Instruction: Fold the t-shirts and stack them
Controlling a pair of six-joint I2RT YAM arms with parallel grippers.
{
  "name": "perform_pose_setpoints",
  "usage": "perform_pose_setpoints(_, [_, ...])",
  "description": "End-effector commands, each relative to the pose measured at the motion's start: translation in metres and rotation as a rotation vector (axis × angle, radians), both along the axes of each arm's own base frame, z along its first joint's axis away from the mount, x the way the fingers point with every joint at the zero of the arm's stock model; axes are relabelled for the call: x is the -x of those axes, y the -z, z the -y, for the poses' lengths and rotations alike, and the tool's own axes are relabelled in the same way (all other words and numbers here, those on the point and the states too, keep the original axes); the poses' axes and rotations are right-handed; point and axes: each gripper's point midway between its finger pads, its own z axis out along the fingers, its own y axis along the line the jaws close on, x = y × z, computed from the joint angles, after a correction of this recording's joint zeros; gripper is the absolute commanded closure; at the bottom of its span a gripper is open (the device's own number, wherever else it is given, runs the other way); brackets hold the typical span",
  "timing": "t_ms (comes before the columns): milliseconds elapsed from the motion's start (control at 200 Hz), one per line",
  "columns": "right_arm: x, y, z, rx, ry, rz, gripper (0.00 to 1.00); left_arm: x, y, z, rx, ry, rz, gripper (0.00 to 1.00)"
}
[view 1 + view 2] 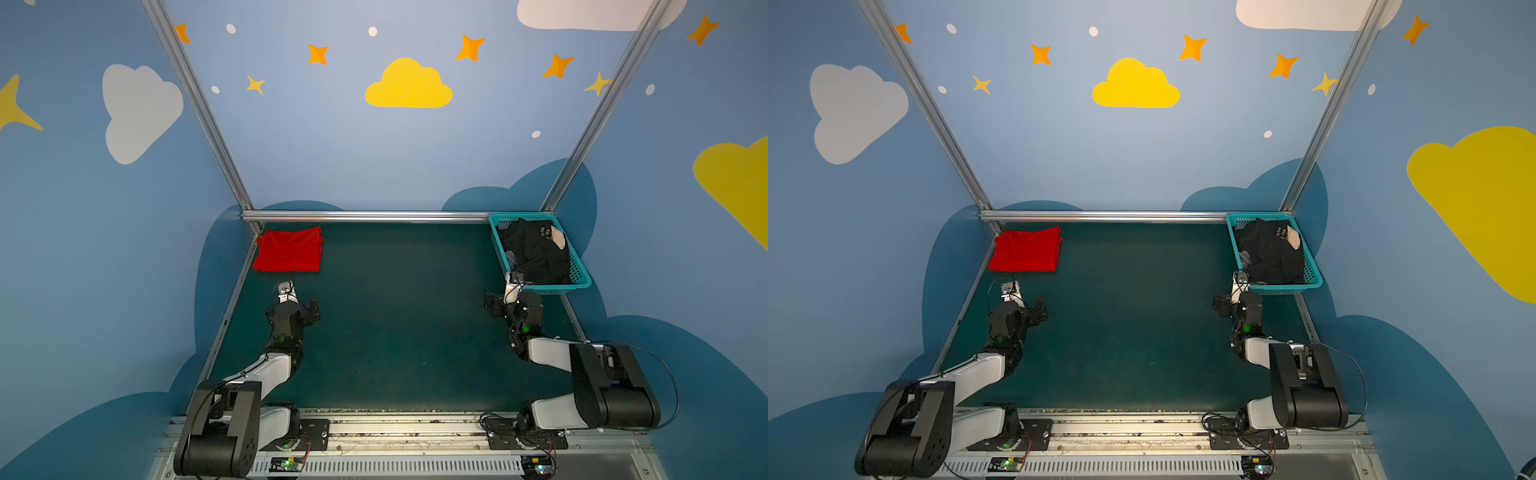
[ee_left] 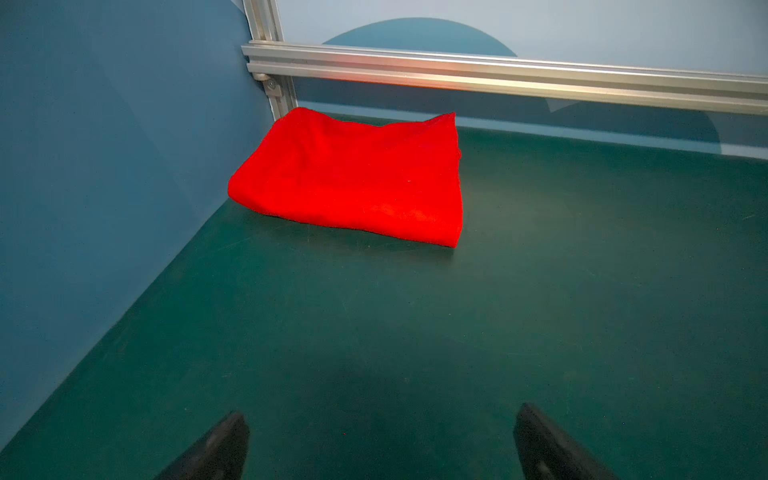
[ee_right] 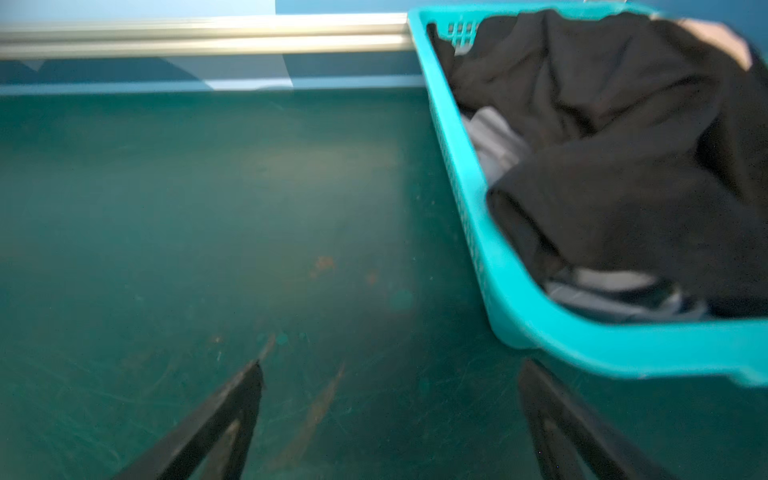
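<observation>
My left pincer (image 2: 382,415) hangs low over the bare green mat (image 1: 395,324) with its jaws spread wide and nothing between them, and my right pincer (image 3: 390,368) is just as wide and just as empty. The red t-shirt (image 1: 289,249) lies folded into a flat rectangle in the mat's far left corner, close against the left wall (image 2: 104,166) and just short of the silver back rail (image 1: 365,216), ahead of my left pincer and apart from it. The black t-shirts (image 1: 536,251) lie crumpled in the teal basket (image 1: 540,286), which fills the far right corner with its far end at the rail. My right wrist is just beside the basket's near left corner, and whether I touch it I cannot tell. Between my arms the whole middle of the mat lies open, from the back rail to the base rail (image 1: 415,428) where I am bolted; the tight places are the two far corners. In both top views the black cloth shows small pale lettering and a beige patch (image 1: 557,240), the letters too small to read. My right wrist view is blurred, yet it shows more plainly a pale grey cloth (image 3: 494,137) lower in the basket under the black, and brown scuffs (image 3: 320,399) on the mat. My left wrist view shows the red t-shirt's near fold thick and rounded.
</observation>
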Motion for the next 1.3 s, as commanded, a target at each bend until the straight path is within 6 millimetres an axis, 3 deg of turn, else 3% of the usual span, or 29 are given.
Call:
perform_pose_setpoints(0, [-0.008, -0.006, -0.002, -0.002, -0.017, 0.06, 0.03, -0.014, -0.012, 0.006, 0.032, 0.039, 0.092, 0.0])
perform_pose_setpoints(180, [-0.011, -0.004, 0.0, -0.006, -0.007, 0.031, 0.03, -0.036, 0.013, 0.014, 0.03, 0.087, 0.009, 0.0])
perform_pose_setpoints(290, [-0.015, -0.001, 0.003, -0.009, 0.001, 0.001, 0.03, -0.046, 0.021, 0.002, 0.053, 0.022, -0.073, 0.0])
perform_pose_setpoints(1297, [-0.014, -0.002, 0.003, -0.008, 0.001, 0.003, 0.03, -0.045, 0.02, 0.0, 0.062, 0.025, -0.06, 0.0])
